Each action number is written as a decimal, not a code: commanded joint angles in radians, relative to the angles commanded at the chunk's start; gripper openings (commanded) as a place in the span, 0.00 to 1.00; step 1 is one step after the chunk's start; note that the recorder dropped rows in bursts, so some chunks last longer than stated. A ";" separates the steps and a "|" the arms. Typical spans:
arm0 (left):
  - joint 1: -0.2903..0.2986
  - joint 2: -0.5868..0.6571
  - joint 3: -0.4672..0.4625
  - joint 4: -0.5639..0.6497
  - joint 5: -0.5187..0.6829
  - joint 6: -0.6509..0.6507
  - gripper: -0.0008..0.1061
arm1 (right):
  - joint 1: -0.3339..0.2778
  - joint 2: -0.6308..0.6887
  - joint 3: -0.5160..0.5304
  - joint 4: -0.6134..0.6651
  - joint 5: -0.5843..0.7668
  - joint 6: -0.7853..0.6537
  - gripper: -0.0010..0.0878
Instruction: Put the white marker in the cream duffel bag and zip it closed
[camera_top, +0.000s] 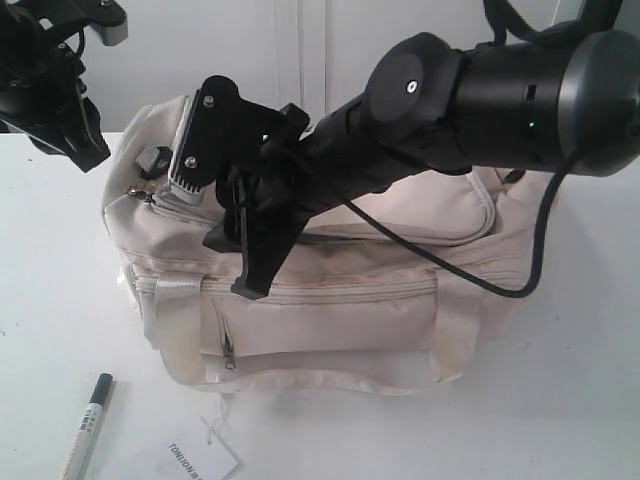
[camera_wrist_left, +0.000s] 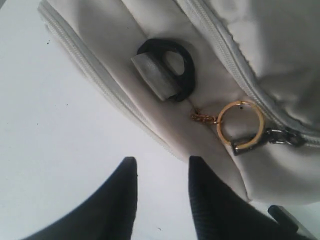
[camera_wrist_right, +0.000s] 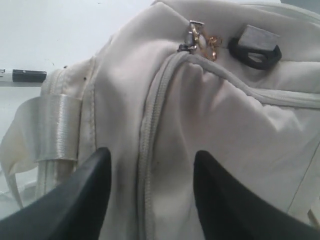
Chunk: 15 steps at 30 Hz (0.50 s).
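Lab setting, white table, bare white wall

The right arm stretches in behind its tool, wrist angled downward, so the right tool points down with its two dark fingers spread wide, nothing clasped between them. The left tool hangs raised, well apart from the right tool, jaws likewise parted and empty

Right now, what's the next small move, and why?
Probably ease the open left gripper forward onto the gold ring pull. The top zip of the cream duffel bag looks open, the white marker lies on the table outside it, and the ring sits just ahead.
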 joint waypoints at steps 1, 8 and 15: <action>0.000 0.000 0.000 0.000 0.000 0.000 0.40 | 0.000 -0.007 0.000 0.000 0.000 0.025 0.57; 0.000 -0.031 0.000 0.000 0.010 -0.025 0.40 | -0.002 -0.084 0.000 -0.009 0.018 0.278 0.53; 0.000 -0.079 0.000 -0.113 0.076 -0.025 0.20 | -0.013 -0.178 0.000 -0.208 0.364 0.488 0.01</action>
